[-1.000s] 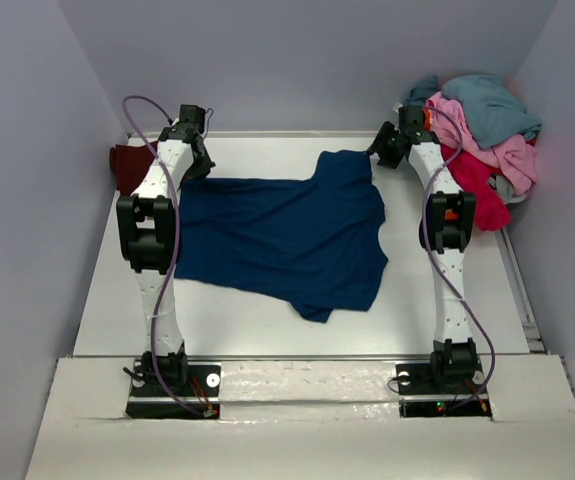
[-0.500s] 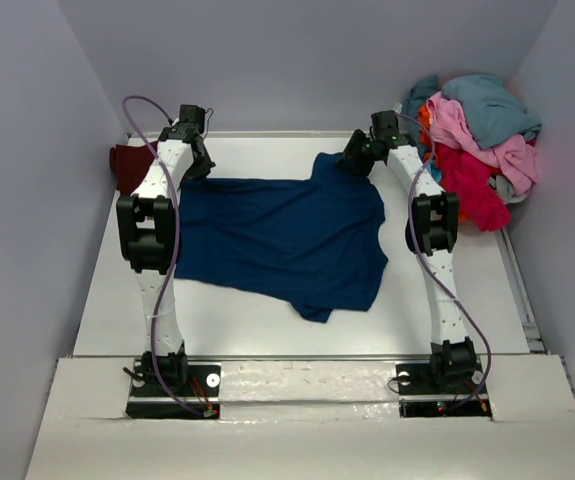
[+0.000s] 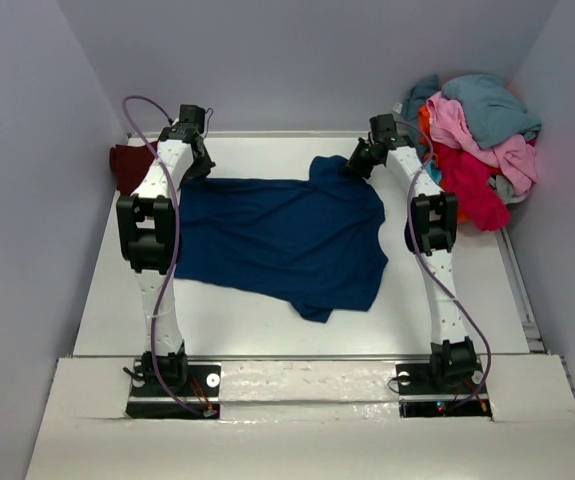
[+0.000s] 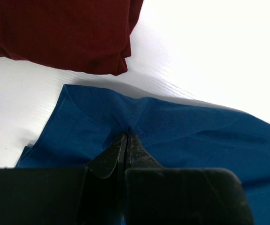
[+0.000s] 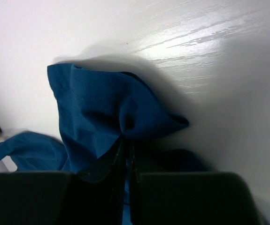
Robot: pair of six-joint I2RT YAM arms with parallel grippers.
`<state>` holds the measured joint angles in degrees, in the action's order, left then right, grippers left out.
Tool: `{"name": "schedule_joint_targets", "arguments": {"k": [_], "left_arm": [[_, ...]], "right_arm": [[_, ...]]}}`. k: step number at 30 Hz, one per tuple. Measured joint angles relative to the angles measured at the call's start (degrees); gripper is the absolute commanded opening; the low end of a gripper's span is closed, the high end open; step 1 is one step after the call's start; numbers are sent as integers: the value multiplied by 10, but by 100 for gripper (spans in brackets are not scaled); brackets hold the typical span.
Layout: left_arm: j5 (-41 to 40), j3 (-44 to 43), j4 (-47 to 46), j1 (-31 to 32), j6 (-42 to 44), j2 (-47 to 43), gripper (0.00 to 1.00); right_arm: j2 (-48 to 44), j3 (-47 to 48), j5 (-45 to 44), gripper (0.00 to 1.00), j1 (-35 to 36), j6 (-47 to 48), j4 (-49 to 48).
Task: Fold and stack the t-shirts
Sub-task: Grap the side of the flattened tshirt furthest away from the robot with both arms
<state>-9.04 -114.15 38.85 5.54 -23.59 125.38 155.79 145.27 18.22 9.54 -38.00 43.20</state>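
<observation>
Now the left pincer (image 4: 127, 140) and right pincer (image 5: 125, 146) are clamping the navy t-shirt (image 3: 287, 235) at its far edge, probably readying a joint nearward fold.

White table (image 3: 247, 335), glossy, bright glare streaks on it in right wrist view. Plain grey-lilac walls (image 3: 297, 60) on three sides. Raised white ledge (image 3: 307, 435) along near edge. Soft even light.

Bright, even light w/ soft shadows, glare on table (image 5: 205, 28), fg blurry
</observation>
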Motion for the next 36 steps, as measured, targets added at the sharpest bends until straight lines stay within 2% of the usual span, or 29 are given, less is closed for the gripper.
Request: {"name": "schedule_joint_targets", "arguments": {"k": [13,23,36], "left_arm": [[0,0,0,0,0,0,6],[-1,-14,3,4,0,-3,6],[-30,-41,7,42,0,-19,6]], "right_arm": [[-12,-22,-13,7,0,2,-4],[-47,-26,-85,7,-1,38,69],[-216,-57,-123,7,-2,82,93]]}}
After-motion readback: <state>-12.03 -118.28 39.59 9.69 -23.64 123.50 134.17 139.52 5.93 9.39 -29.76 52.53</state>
